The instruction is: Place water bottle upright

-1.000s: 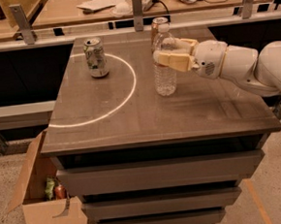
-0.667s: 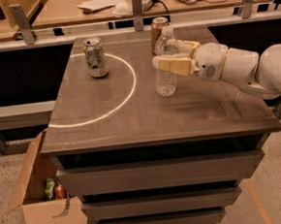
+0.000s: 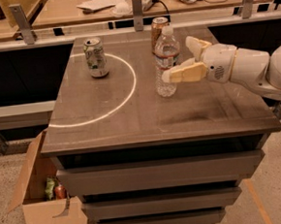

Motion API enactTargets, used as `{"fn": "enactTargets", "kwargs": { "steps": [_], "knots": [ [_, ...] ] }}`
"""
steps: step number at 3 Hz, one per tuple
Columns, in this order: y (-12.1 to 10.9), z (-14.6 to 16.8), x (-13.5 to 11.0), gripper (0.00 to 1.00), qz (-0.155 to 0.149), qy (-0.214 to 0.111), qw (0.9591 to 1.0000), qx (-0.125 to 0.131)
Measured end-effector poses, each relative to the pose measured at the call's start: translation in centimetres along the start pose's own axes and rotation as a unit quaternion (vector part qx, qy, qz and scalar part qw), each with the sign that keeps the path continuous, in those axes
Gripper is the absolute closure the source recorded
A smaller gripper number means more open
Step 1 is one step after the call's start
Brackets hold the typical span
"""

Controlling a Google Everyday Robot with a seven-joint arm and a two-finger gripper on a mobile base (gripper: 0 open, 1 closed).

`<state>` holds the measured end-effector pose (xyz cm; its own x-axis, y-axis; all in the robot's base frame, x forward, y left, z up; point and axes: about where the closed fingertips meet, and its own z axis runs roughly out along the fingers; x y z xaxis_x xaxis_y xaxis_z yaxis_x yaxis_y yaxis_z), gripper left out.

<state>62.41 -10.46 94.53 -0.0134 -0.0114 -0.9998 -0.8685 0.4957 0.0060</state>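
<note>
The water bottle is clear ribbed plastic with a white cap and a label band near its top. It stands upright on the grey table, right of the white arc. My gripper is just right of the bottle, open, with one finger behind and one in front at the bottle's right side. The fingers stand apart and do not clamp the bottle.
A green-white can stands at the back left inside the white arc. An orange can stands right behind the bottle. A cardboard box with items sits on the floor at the left. A rail and desks lie behind the table.
My gripper has let go of the bottle and drawn back to the right with its fingers spread. The bottle stays upright in the same place.
</note>
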Motion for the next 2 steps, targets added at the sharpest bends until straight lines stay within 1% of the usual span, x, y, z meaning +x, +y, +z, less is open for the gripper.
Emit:
{"fn": "enactTargets", "kwargs": {
  "steps": [1, 2],
  "knots": [
    [0.3, -2.0, 0.6, 0.00, 0.008, 0.024, 0.9995, 0.018],
    [0.1, -4.9, 1.7, 0.00, 0.025, 0.059, 0.9955, 0.070]
  ]
}}
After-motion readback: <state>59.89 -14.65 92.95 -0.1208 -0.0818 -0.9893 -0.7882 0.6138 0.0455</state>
